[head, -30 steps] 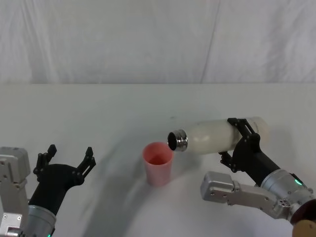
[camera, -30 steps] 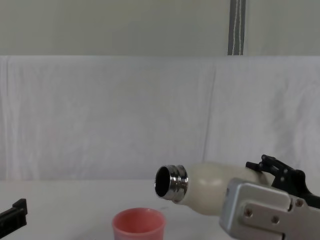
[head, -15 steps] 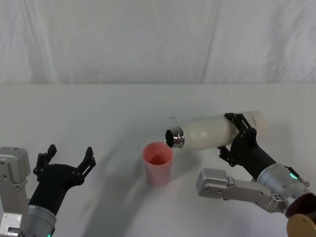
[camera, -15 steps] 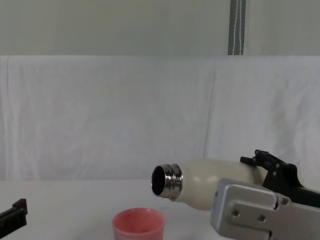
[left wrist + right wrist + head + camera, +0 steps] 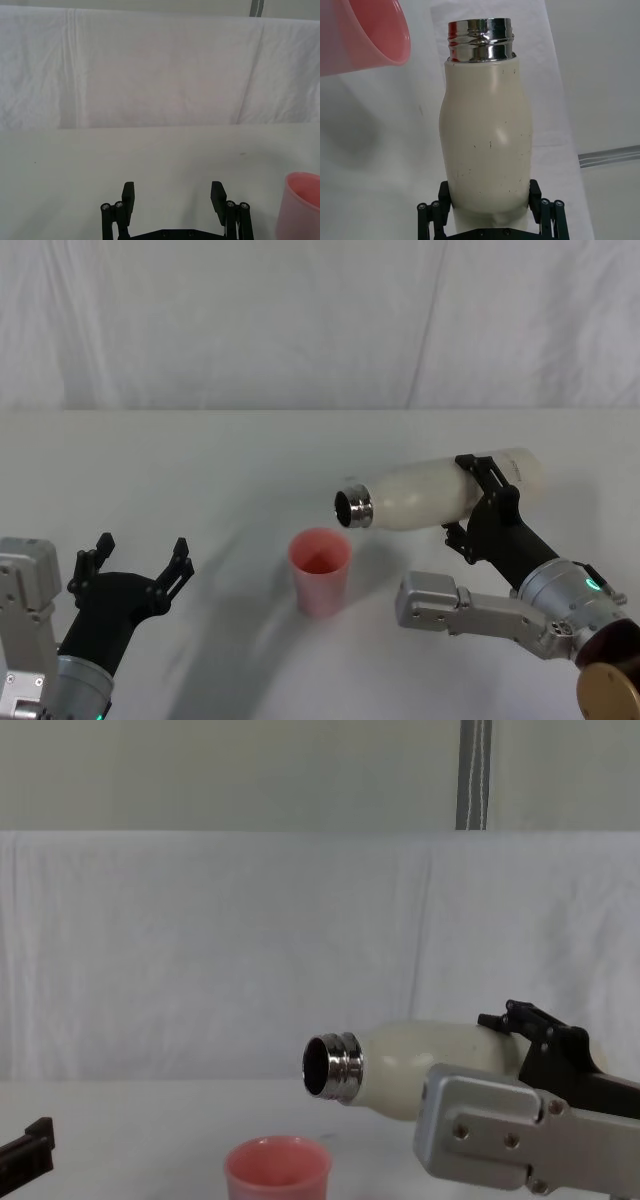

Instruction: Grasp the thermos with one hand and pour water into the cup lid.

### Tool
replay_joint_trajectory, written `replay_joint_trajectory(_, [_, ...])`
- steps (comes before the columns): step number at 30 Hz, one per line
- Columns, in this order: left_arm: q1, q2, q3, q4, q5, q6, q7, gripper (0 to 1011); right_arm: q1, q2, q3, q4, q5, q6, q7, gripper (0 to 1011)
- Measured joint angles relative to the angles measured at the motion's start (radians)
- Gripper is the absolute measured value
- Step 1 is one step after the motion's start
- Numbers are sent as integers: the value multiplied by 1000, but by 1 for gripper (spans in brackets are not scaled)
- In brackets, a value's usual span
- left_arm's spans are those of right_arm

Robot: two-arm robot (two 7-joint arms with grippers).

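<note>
Holding the thermos [image 5: 430,494] sideways, the right claw [image 5: 478,502] grips its body so the mouth hangs over the cup [image 5: 320,571]; left claw [image 5: 137,565] sits open, near-left.

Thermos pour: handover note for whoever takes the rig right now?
Right gripper: shut on the thermos, gripping its lower body, held in the air nearly horizontal, steel mouth pointing toward the robot's left.
Left gripper: open, parked low at the left, holding nothing.
Cup lid: upright on the table, below and slightly left of the thermos mouth.
Done: thermos grasped, lifted and tipped beside the cup lid.
Cannot tell: no stream visible; whether there is water in the cup lid.
Left: confirm water in the cup lid, tip further over it if not, then set the thermos upright.
</note>
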Motion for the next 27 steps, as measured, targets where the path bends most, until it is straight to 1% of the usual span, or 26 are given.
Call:
replay_joint_trajectory(16, [0, 0, 0, 0, 0, 0, 0, 1001, 21, 2, -16, 11, -29, 5, -10, 951])
replay_joint_trajectory(27, [0, 0, 0, 0, 0, 0, 0, 1001, 31, 2, -20, 15, -33, 5, -11, 951])
